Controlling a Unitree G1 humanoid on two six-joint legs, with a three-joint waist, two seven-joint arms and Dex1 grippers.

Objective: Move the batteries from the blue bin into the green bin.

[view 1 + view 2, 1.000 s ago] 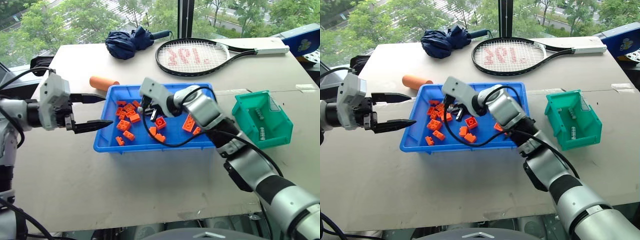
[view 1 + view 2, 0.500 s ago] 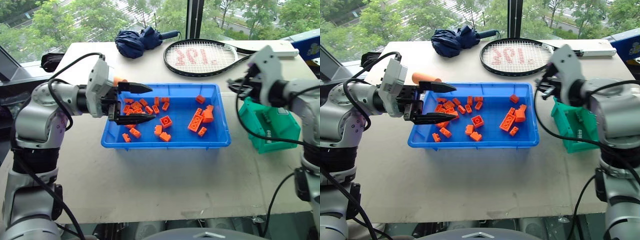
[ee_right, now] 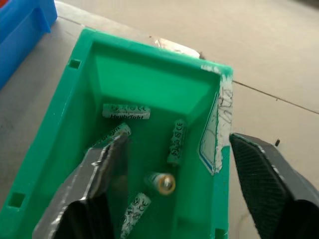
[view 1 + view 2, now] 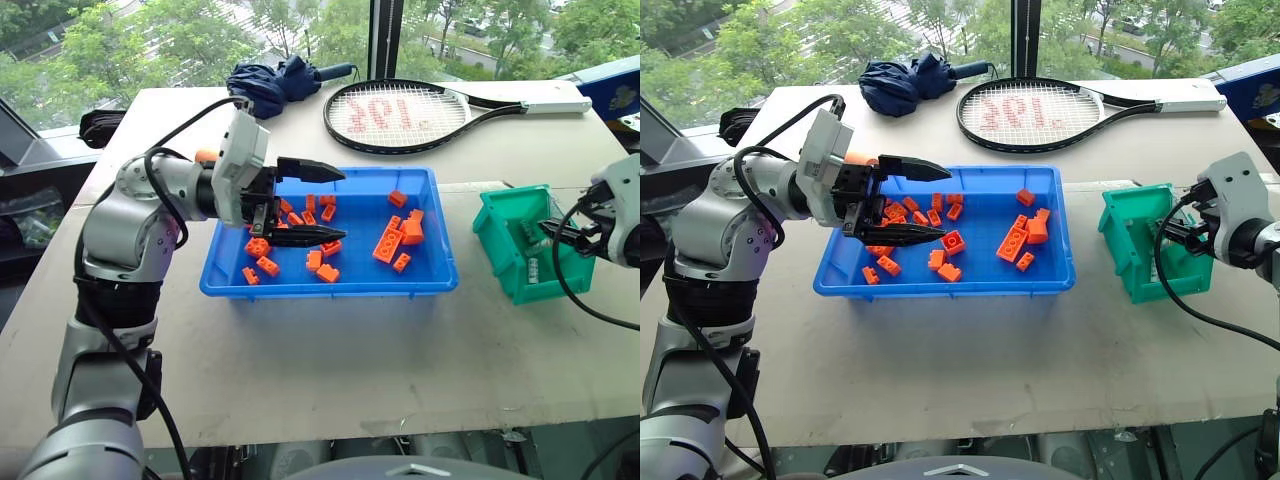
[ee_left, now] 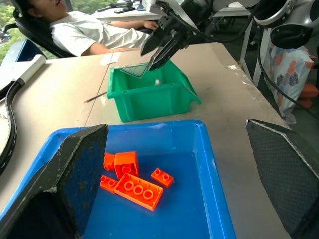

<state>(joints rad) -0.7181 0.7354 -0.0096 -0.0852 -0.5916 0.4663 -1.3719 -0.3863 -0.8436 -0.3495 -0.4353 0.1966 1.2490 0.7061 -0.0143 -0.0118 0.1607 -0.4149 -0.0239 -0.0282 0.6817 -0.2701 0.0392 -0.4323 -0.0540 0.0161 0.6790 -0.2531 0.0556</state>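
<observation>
Beige tabletop (image 4: 300,380), batteries dropping into the small teal-green plastic bin (image 3: 144,94).
Right gripper (image 3: 174,199) gapes empty above silvery cylindrical batteries (image 3: 125,111); left gripper (image 4: 318,204), open, should draw back from the shallow bright-blue plastic tray (image 4: 330,288) at nine o'clock.

The right gripper (image 4: 1188,232) has been swung out of the blue bin (image 4: 940,285) to the green bin (image 4: 1120,240) at 3 o'clock, where its fingers are now parted and a battery (image 3: 162,182) is seen dropping. The left gripper (image 4: 325,205) has been brought from the bin's 9 o'clock rim over the orange bricks (image 4: 300,215).
</observation>
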